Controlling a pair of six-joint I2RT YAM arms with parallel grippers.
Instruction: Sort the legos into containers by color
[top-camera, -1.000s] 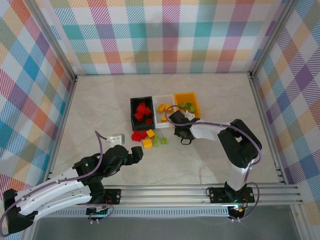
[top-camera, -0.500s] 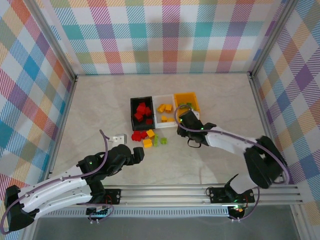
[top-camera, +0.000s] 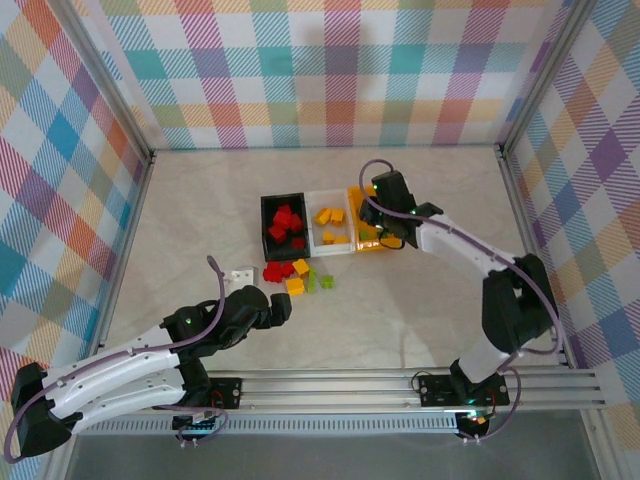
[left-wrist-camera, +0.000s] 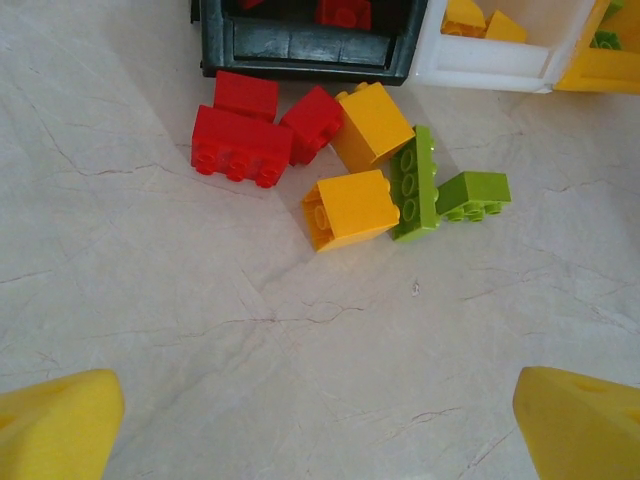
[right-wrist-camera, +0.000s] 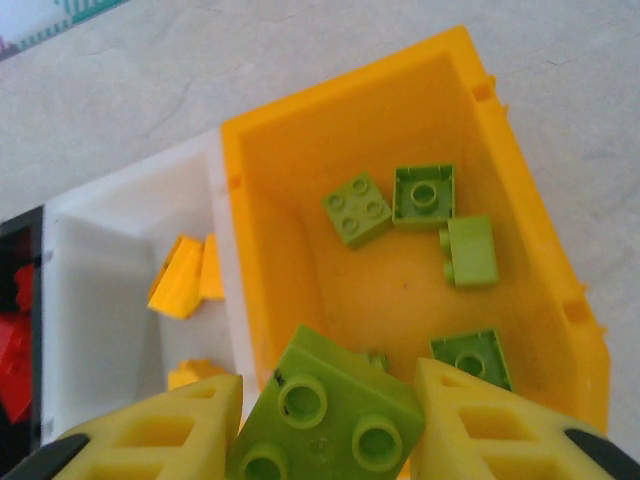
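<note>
Legos (left-wrist-camera: 350, 208), small studded plastic bricks in red, yellow-orange and lime, look mostly sorted to me. Red ones lie in the black rectangular plastic bin (left-wrist-camera: 300, 45), yellow-orange ones in the white translucent bin (right-wrist-camera: 100, 300), and several lime ones in the orange plastic bin (right-wrist-camera: 345, 95). My right gripper (right-wrist-camera: 322, 425) pinches a lime green brick (right-wrist-camera: 330, 395) between its yellow fingers, directly above the orange bin, so a release seems next. My left gripper (left-wrist-camera: 320, 420) hangs spread wide and empty. Ahead of it on the marble-look table (left-wrist-camera: 200, 330) seven loose bricks wait: three red, two yellow-orange, two lime, just short of the black and white bins.
</note>
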